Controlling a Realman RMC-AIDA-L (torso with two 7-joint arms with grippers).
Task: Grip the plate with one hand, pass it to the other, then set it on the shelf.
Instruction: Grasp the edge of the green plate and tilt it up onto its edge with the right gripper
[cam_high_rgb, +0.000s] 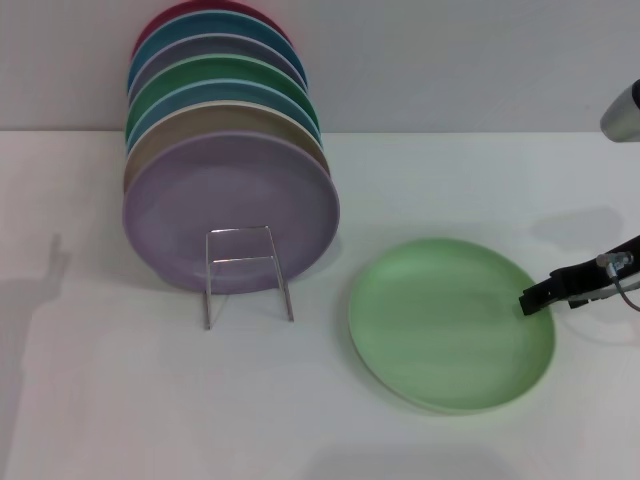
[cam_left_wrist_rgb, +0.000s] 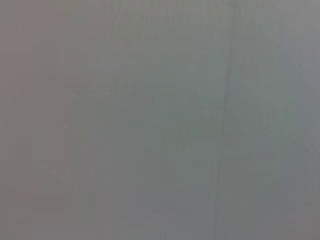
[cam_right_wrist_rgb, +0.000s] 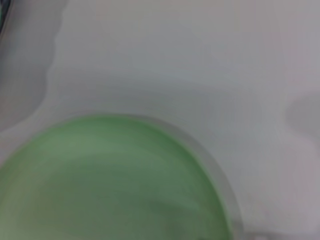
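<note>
The round, plain light-green matte plate (cam_high_rgb: 450, 325) (cam_right_wrist_rgb: 107, 182) lies flat on the white table (cam_high_rgb: 120, 400), right of the thin silver wire rack (cam_high_rgb: 245, 272), which holds a row of upright coloured plates (cam_high_rgb: 225, 150). The right gripper (cam_high_rgb: 530, 298) sits at the plate's right rim; I cannot tell whether its fingers are open or closed. The left gripper is out of sight.

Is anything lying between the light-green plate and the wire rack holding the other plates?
No. In the head view only bare white table separates the plate from the shelf.
</note>
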